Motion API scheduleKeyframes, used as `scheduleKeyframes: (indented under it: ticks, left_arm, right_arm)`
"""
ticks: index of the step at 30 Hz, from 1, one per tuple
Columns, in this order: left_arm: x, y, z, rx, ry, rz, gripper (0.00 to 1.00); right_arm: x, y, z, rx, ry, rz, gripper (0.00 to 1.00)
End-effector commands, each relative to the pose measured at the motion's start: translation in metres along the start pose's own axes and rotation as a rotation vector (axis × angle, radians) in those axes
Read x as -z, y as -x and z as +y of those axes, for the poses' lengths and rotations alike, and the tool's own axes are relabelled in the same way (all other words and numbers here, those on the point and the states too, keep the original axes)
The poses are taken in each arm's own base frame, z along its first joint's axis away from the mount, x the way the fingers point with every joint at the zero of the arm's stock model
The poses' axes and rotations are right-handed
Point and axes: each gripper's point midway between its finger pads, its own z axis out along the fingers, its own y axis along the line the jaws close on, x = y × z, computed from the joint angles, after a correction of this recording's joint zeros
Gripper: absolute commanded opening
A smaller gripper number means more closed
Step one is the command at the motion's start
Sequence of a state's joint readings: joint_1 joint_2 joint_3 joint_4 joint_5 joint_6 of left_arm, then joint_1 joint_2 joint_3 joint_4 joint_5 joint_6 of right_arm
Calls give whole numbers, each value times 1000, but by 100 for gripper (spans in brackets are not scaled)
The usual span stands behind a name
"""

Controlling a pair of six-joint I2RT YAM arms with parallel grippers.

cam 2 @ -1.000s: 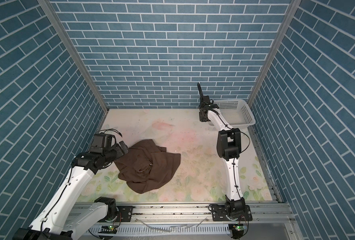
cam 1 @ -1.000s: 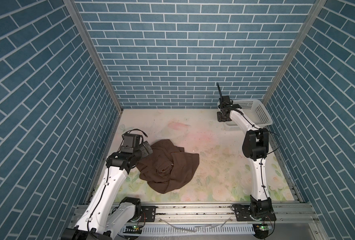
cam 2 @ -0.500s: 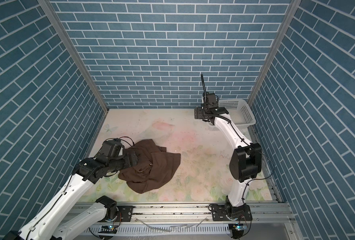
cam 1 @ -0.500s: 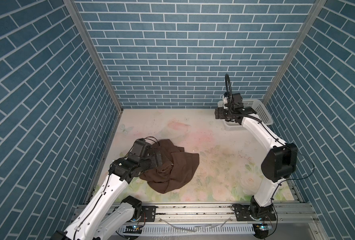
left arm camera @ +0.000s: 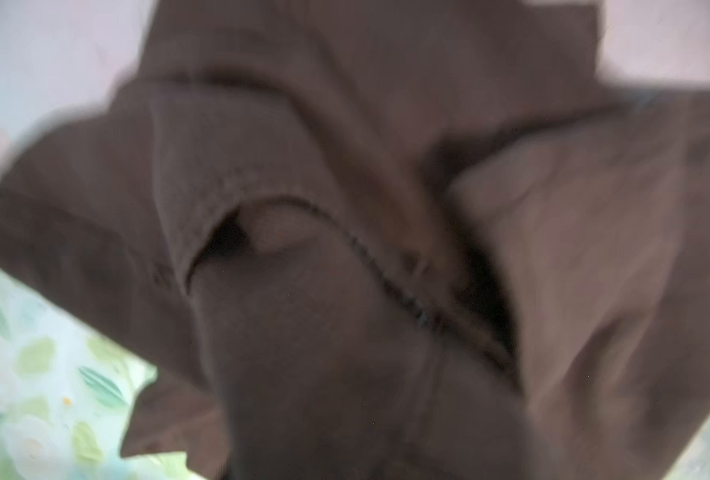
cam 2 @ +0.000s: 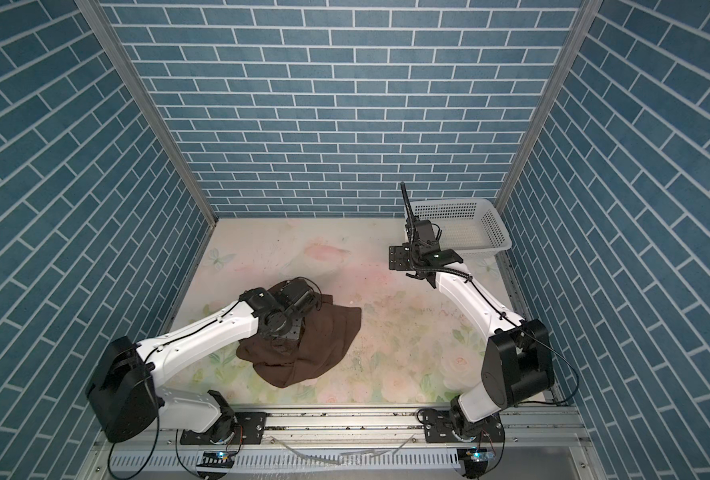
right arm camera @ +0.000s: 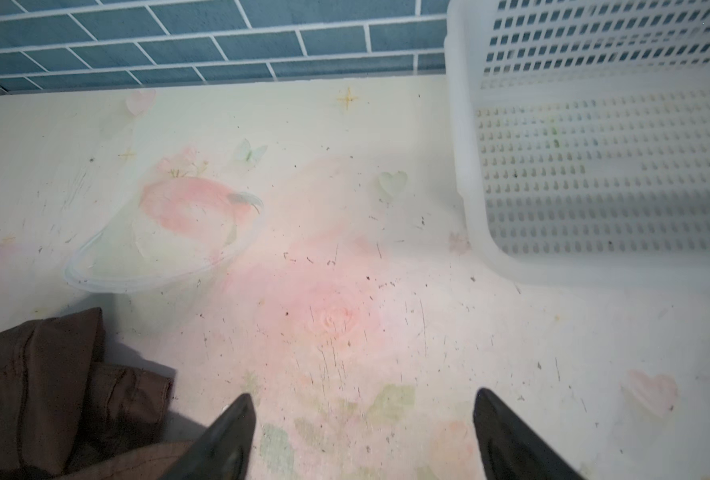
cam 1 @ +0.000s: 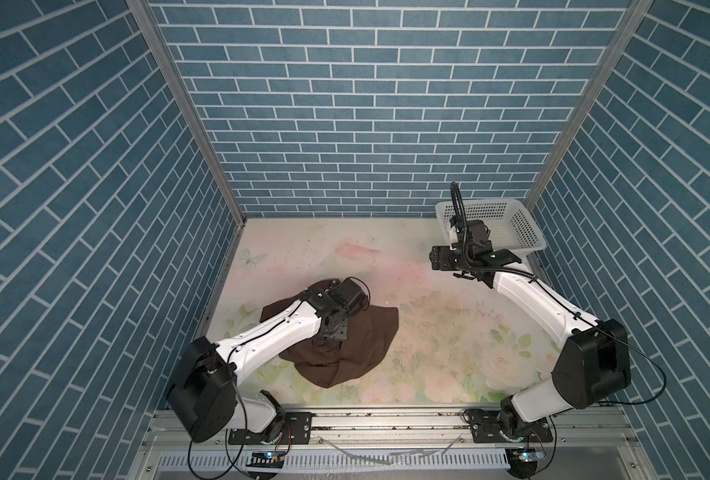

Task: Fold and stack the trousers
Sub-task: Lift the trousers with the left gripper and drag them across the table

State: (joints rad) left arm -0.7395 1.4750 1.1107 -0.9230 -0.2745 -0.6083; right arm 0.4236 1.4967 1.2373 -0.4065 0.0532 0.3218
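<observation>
Half-buried left hand [cam 1: 327, 345] in trousers [cam 1: 372, 343], right hand [right arm camera: 362, 394] wide

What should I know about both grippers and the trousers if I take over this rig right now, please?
Left gripper: pressed down into the dark brown soft-fabric trousers; its fingers are buried, so whether it is open or shut cannot be told.
Right gripper: open and empty, above the floral-print table, beside the white perforated plastic basket.
Trousers: one crumpled heap on the table's left half, well apart from the basket, which looks empty.
Done: nothing folded yet.
Left: spread the trousers flat, fold them, stack them.
</observation>
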Motion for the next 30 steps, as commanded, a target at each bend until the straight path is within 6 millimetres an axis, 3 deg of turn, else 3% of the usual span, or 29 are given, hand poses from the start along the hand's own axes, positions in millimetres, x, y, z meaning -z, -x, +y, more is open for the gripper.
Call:
scheduleKeyframes:
  ticks: [1,4,6,9,12,15,17,18,20,24,27,30]
  left_arm:
    - [37,74,-23,-65,-18,-162,2]
    - [80,135,-53,-80,-105,-239,0]
    - [118,177,-72,-52,-192,-281,0]
    - [171,223,-91,-7,-353,-360,0]
    - [229,255,-86,96,-548,-501,6]
    - [250,270,-52,243,-644,-520,6]
    - [252,274,-20,334,-655,-554,7]
    - [260,270,5,390,-653,-599,8]
    - [258,259,56,506,-603,-644,8]
    - [238,210,150,710,-439,-657,8]
    - [210,172,183,807,-370,-607,8]
    - [178,140,194,870,-333,-539,8]
  right_arm:
    - [36,14,-4,-50,-3,-107,79]
    - [55,16,-4,-59,14,-154,68]
    - [68,17,1,-60,49,-181,54]
    - [79,16,2,-36,59,-206,48]
    - [84,13,4,-9,63,-200,51]
    - [85,8,19,24,122,-187,67]
    - [82,3,32,51,153,-176,77]
    - [79,0,38,63,166,-168,79]
    - [73,-6,52,85,194,-144,82]
    - [56,-27,82,126,255,-70,82]
    - [40,-47,103,174,279,-6,82]
    - [24,-74,120,221,295,78,83]
